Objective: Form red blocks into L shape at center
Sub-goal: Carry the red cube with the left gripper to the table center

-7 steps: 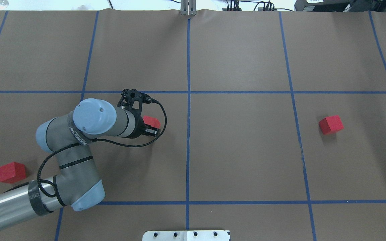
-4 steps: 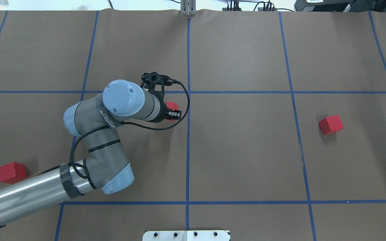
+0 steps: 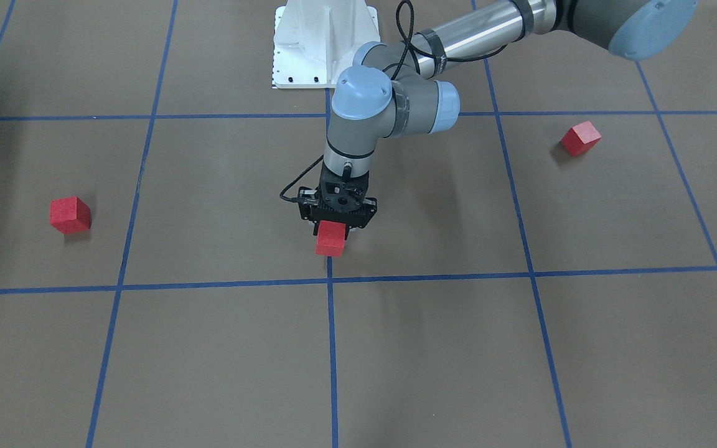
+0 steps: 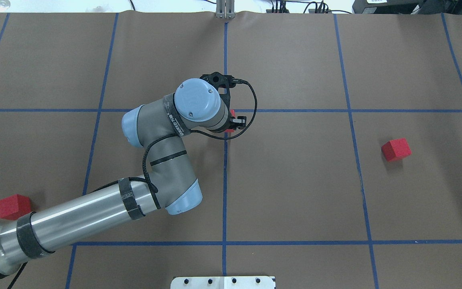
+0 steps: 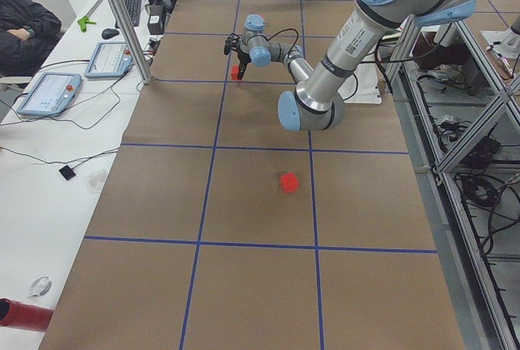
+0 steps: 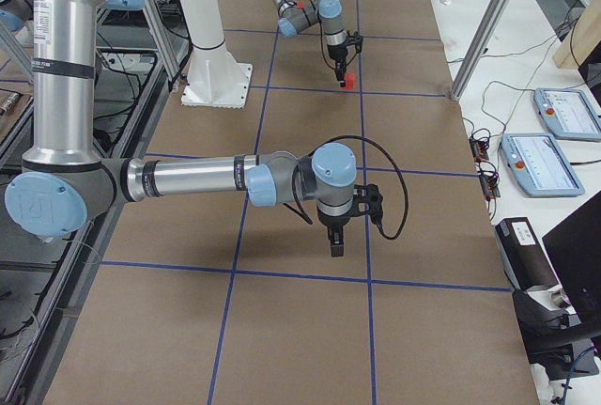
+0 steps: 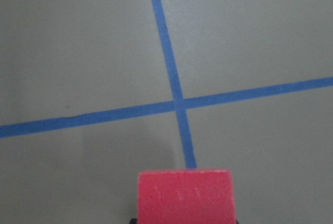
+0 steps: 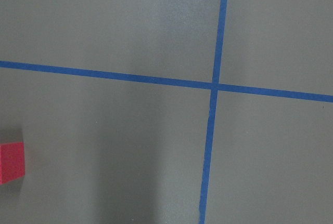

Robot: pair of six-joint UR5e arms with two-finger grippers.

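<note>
Left gripper (image 3: 333,228): jaws pinched onto the upper part of one red block (image 3: 330,244), which hangs below the black fingers. The gripper points down at a slight tilt. The block sits just short of the center crossing (image 3: 329,278) on the robot's side, over the blue tape line (image 3: 332,348) that runs toward the white base plate (image 3: 324,43). Whether its underside touches the brown floor (image 3: 221,199) cannot be told. In the left wrist view the block (image 7: 184,195) fills the bottom edge, cut off below, with the crossing (image 7: 178,104) just ahead of it. From overhead only a red sliver (image 4: 233,114) shows beside the wrist joint; the rest is hidden under the left arm (image 4: 167,160).

Writing: a dark label band (image 4: 177,122) on the wrist carries white lettering, too small to read.

Second red block (image 3: 581,138): lying on the floor well apart from the center, on the robot's left. Overhead, the arm's forearm covers its lower right corner (image 4: 12,206).

Third red block (image 3: 70,214): lying on the floor well apart from the center, on the robot's right, turned slightly against the grid (image 4: 396,149). The right wrist view catches it at the left edge, cut off (image 8: 11,162).

Right gripper (image 6: 336,241): seen only in the side view from the robot's right, pointing down over the floor. Whether its jaws are spread or pressed together cannot be told.
</note>
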